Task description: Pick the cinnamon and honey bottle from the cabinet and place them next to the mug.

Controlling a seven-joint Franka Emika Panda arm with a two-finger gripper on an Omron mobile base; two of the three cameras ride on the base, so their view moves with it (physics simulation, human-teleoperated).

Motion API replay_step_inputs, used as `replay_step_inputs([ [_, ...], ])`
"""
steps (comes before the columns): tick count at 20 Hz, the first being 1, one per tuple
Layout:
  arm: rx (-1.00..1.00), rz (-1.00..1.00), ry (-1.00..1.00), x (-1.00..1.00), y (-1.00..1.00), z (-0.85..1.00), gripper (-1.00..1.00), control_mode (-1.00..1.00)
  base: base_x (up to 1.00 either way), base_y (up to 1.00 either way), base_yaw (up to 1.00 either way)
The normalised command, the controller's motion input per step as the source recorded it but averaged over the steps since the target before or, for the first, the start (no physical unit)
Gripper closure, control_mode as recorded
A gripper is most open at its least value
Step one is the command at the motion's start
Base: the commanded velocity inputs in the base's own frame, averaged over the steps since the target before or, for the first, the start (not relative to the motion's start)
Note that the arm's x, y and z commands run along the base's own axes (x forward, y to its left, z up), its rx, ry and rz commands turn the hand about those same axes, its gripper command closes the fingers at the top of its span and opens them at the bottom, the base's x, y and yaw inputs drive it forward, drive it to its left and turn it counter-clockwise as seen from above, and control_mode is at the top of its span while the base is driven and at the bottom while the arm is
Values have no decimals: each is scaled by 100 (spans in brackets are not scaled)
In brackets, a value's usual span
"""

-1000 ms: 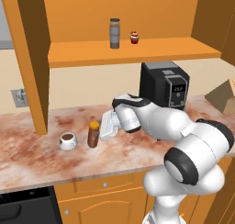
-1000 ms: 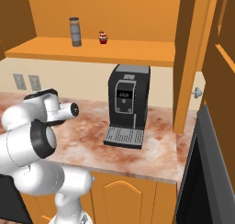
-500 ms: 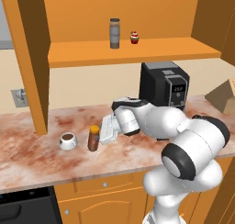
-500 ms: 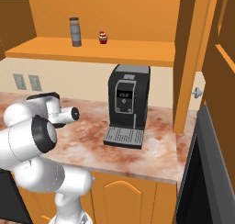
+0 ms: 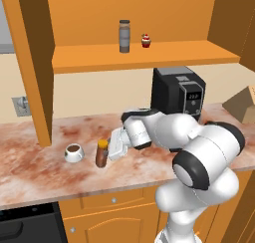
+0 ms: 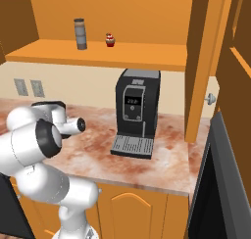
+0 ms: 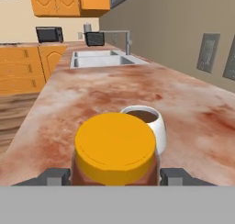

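I'm looking across the counter (image 5: 30, 172) left to right: the mug (image 5: 73, 152) is sitting on the marble top with dark liquid inside, and just beside it on its right the honey bottle (image 5: 102, 154) is standing upright, yellow-orange cap up. My gripper (image 5: 110, 148) is reaching in sideways from the right, and in the hand view its fingertips (image 7: 55, 176) are sitting on either side of the bottle (image 7: 114, 154), so I'm gripping the honey bottle, with the mug (image 7: 146, 122) right behind it. Up on the cabinet (image 5: 134, 55) shelf the cinnamon (image 5: 124, 36) is standing upright, with a tiny red cupcake (image 5: 145, 40) just to its right. Further right on the counter a black coffee machine (image 5: 178, 95) is standing behind my arm, and a tan box (image 5: 242, 103) is sitting at the far right edge.
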Motion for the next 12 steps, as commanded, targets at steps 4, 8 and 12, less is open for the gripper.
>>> replay_step_inputs([
  [4,0,0,0,24,0,0,100,-100,0,0,0],
  [8,-1,0,0,35,0,0,100,-100,0,0,0],
  [12,-2,0,0,38,0,0,100,-100,0,0,0],
])
